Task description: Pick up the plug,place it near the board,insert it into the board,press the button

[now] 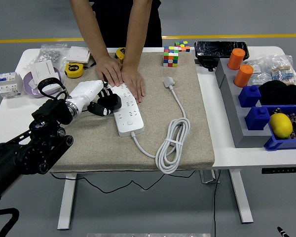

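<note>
A white power strip (126, 111) lies lengthwise on the beige mat (89, 143). Its grey plug (168, 81) rests on the mat to the right, unplugged, and its white cable (173, 143) loops in a coil near the front. A person's two hands (122, 75) press flat on the strip's far end. My left hand (105, 104), white-backed with black fingers, sits at the strip's left edge, its fingers curled and holding a black plug. It is far from the grey plug.
Tape measures (74, 69), boxes and a breaker (8, 84) crowd the table's far left. A colour cube (170, 56) stands behind the mat. On the right are a grey rack with orange cups (240, 67), blue bins (281, 129) and a yellow lemon (280, 125).
</note>
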`<state>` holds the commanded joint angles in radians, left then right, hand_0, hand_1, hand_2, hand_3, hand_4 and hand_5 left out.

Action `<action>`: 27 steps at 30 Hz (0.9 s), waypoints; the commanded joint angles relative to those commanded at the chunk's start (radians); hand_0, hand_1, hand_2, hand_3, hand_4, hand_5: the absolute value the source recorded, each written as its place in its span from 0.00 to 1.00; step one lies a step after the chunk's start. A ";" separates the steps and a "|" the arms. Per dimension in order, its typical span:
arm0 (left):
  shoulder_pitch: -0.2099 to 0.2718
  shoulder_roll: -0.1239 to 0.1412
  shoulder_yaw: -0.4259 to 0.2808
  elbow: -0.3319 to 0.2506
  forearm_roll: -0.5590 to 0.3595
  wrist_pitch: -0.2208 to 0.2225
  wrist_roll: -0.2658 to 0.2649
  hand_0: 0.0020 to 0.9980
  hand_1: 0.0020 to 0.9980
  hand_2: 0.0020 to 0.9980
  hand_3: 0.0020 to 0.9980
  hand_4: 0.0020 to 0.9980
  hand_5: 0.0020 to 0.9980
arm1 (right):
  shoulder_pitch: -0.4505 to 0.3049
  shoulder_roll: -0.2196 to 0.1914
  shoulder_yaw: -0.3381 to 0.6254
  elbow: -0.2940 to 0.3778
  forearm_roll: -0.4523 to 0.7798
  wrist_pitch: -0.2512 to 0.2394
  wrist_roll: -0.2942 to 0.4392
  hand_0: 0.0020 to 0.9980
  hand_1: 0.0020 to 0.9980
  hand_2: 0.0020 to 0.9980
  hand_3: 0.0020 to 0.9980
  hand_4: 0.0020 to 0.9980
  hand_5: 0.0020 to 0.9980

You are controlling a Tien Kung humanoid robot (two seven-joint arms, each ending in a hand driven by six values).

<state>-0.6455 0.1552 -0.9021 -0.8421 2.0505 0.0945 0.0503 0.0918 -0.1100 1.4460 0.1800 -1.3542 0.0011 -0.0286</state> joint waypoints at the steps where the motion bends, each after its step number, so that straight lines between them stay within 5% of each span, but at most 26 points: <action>1: -0.001 0.000 0.001 0.002 0.001 -0.002 0.001 0.57 0.56 0.44 0.45 0.55 0.00 | 0.000 0.000 -0.001 0.000 0.001 0.000 0.000 0.91 0.79 0.77 0.79 1.00 1.00; 27: -0.012 0.007 0.024 0.014 0.021 -0.029 0.009 0.58 0.57 0.45 0.45 0.55 0.00 | 0.001 -0.001 -0.001 0.000 0.004 -0.002 0.001 0.91 0.79 0.77 0.79 1.00 1.00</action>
<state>-0.6573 0.1618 -0.8785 -0.8283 2.0719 0.0651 0.0597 0.0927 -0.1112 1.4453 0.1800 -1.3507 -0.0004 -0.0279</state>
